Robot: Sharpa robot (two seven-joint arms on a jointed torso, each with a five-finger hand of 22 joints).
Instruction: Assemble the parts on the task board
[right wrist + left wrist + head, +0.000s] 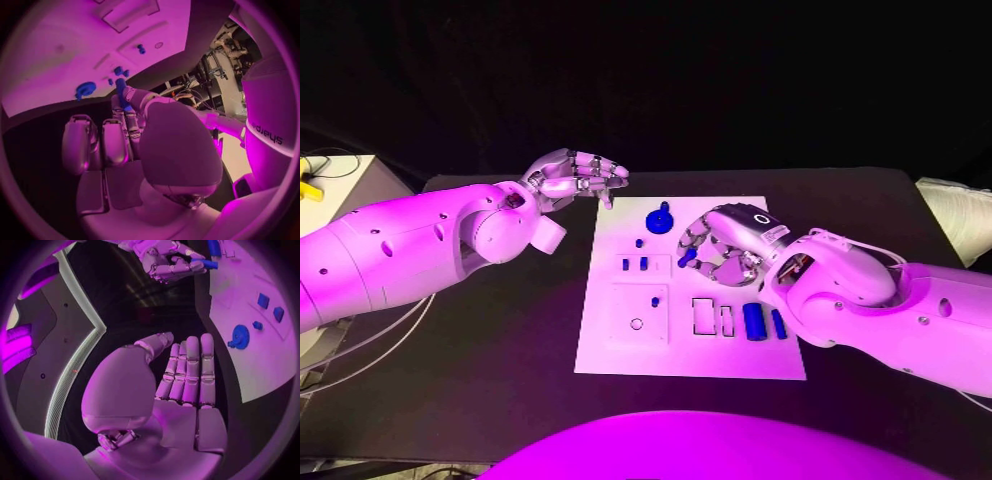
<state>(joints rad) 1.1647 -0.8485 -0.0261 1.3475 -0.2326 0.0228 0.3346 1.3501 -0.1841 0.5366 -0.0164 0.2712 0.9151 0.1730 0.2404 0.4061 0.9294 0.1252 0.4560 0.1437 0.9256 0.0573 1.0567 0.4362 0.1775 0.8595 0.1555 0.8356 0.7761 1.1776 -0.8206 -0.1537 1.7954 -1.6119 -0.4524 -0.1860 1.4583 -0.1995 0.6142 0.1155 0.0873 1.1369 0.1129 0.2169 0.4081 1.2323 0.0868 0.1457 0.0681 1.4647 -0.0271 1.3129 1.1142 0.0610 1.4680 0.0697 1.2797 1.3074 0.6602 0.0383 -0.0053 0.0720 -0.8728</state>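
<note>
Black table [488, 350], task board [689, 360] – right hand [721, 245] pinching blue part [122, 92], left hand [577, 178] spread

**Black table, white board at centre**

The black table [488, 340] carries the white task board [629, 352], lying flat at its middle. Small blue parts [754, 320] rest on the board, along with a round blue piece [661, 216] near its far edge.

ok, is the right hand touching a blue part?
Touching. In the right wrist view the right hand pinches a blue part between its fingers; the left wrist view shows it held too.
</note>
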